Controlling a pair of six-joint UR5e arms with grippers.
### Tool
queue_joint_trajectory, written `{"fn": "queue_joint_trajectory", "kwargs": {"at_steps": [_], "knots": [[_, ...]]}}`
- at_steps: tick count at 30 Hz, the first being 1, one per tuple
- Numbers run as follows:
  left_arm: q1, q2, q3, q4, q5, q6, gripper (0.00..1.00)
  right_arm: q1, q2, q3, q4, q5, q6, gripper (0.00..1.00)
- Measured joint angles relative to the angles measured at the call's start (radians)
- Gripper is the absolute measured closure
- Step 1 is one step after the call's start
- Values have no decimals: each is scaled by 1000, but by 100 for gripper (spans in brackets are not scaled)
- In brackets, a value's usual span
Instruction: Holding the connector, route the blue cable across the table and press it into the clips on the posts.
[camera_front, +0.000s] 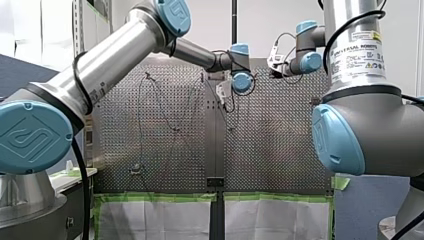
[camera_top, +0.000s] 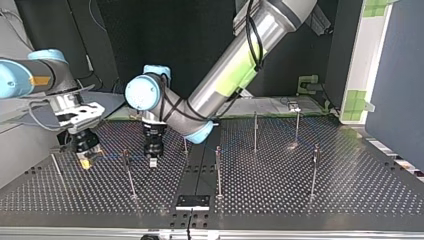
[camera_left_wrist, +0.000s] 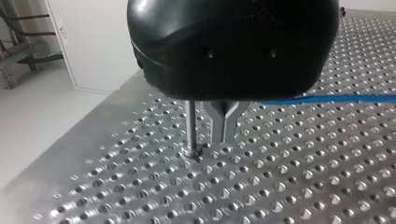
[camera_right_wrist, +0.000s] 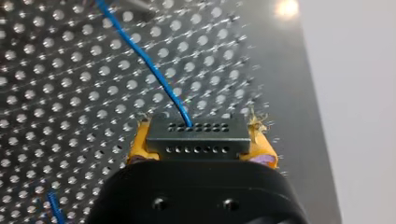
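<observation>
My right jaws clamp the connector (camera_right_wrist: 196, 137); my left jaws' state I cannot tell. Keep the cable (camera_right_wrist: 140, 57) taut, low, lined over the post (camera_left_wrist: 191, 126) before pressing.

A robotics lab. Industrial arms (camera_front: 115, 55) flank a perforated table (camera_top: 300, 190) with posts (camera_top: 255, 131); green-taped sheets (camera_front: 160, 220) hang at the front view's six o'clock.

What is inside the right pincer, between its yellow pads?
A dark connector with two rows of small holes sits between the yellow pads of my right pincer; the blue cable leaves its far face. The pincer's black body covers the connector's rear part.
</observation>
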Motion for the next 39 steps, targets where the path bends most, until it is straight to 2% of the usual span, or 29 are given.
{"fn": "queue_joint_trajectory", "kwargs": {"at_steps": [12, 13, 14, 15, 16, 17, 18, 19, 20, 21, 23, 28, 35, 39], "knots": [[9, -16, 0, -4, 10, 4, 100, -1, 9, -2, -11, 0, 0, 100], [8, -16, 0, -5, 11, 4, 97, -1, 9, -2, -12, 0, 0, 100], [7, -16, 0, -6, 11, 4, 89, -1, 9, -2, -13, 1, 0, 100], [7, -16, 0, -7, 13, 5, 89, -1, 9, -2, -14, 1, 0, 100], [5, -16, 0, -9, 14, 5, 71, -1, 9, -2, -15, 1, 0, 100], [5, -16, 0, -10, 16, 5, 61, -1, 9, -2, -15, 0, 0, 100], [4, -16, 0, -12, 18, 5, 61, -1, 9, -2, -16, 0, 0, 100], [3, -16, 0, -15, 20, 5, 49, -1, 9, -2, -16, 0, 0, 100], [2, -16, 0, -18, 22, 5, 31, -1, 9, -2, -16, 0, 0, 100], [1, -16, 0, -21, 23, 6, 31, -1, 9, -2, -16, 0, 0, 100], [-1, -16, 0, -28, 24, 6, 2, -1, 9, -2, -16, -1, 0, 100], [-8, -16, 0, -56, 21, 4, 0, -1, 9, -2, -16, -2, -1, 100], [-15, -14, 0, -117, -19, -5, 0, 0, 9, -2, -16, -1, -1, 100], [-18, -7, 0, -155, -30, -26, 0, 0, 9, -2, -16, -3, -2, 100]]}}
